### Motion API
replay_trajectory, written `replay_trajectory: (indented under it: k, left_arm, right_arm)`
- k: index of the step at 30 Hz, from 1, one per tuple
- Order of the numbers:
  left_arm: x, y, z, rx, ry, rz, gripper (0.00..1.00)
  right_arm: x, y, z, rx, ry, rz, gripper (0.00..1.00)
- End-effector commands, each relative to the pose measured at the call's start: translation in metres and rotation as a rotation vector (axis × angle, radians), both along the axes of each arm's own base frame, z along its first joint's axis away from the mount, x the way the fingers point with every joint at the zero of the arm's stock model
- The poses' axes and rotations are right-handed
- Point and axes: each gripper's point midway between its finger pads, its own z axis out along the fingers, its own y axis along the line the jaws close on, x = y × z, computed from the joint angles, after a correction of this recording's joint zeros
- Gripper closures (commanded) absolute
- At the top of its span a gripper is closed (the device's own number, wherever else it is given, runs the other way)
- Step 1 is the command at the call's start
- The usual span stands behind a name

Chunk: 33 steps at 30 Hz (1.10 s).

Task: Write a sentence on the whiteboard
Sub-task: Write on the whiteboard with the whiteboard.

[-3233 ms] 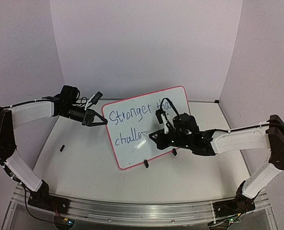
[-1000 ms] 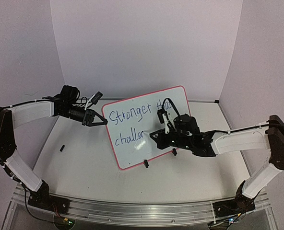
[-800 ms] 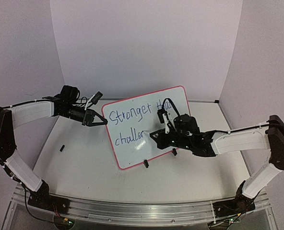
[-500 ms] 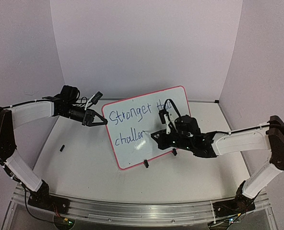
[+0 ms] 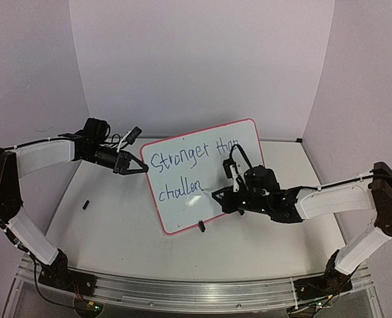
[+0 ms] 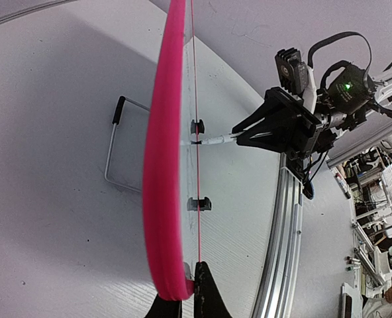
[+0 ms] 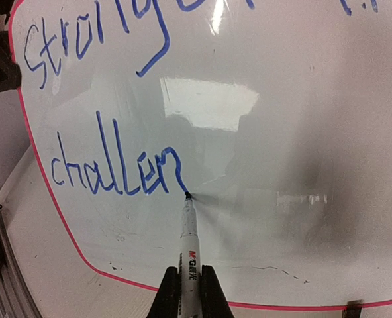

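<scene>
The whiteboard (image 5: 183, 215) stands tilted at mid table, white with a pink rim (image 6: 163, 165). Its blue sentence (image 5: 179, 159) reads "Stronger than" above "challen" (image 7: 116, 172). My left gripper (image 5: 138, 167) is shut on the board's upper left edge; in the left wrist view its fingertips (image 6: 186, 291) pinch the rim. My right gripper (image 7: 188, 271) is shut on a white marker (image 7: 188, 242). The marker's tip touches the board at the tail of the last "n". From above, the right gripper (image 5: 219, 195) sits in front of the board's lower middle.
A small black cap (image 5: 86, 204) lies on the table left of the board. Two black clip feet (image 5: 200, 226) hold the board's bottom edge, and a wire stand (image 6: 113, 152) props it from behind. An aluminium rail (image 5: 183, 288) runs along the near edge.
The right gripper has moved right and slightly down along the lower line with the marker, and "challe" has grown to "challen". The left arm and the board have stayed put.
</scene>
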Motion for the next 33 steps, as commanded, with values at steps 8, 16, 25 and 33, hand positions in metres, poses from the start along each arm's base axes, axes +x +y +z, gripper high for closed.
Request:
replay_trajectory:
  k: [8, 16, 25, 33]
  left_arm:
    - [0.001, -0.011, 0.001, 0.022, -0.082, -0.039, 1.00]
    - [0.000, -0.013, 0.001, 0.023, -0.083, -0.045, 1.00]
    - [0.000, -0.013, 0.000, 0.026, -0.081, -0.046, 1.00]
    - [0.000, -0.013, -0.002, 0.030, -0.078, -0.044, 1.00]
  right_arm:
    - [-0.009, -0.004, 0.056, 0.106, -0.068, 0.026, 1.00]
    - [-0.010, -0.007, 0.067, 0.131, -0.077, 0.048, 1.00]
    - [-0.001, -0.015, 0.060, 0.202, -0.037, 0.096, 1.00]
    - [0.004, -0.008, 0.050, 0.220, -0.015, 0.134, 1.00]
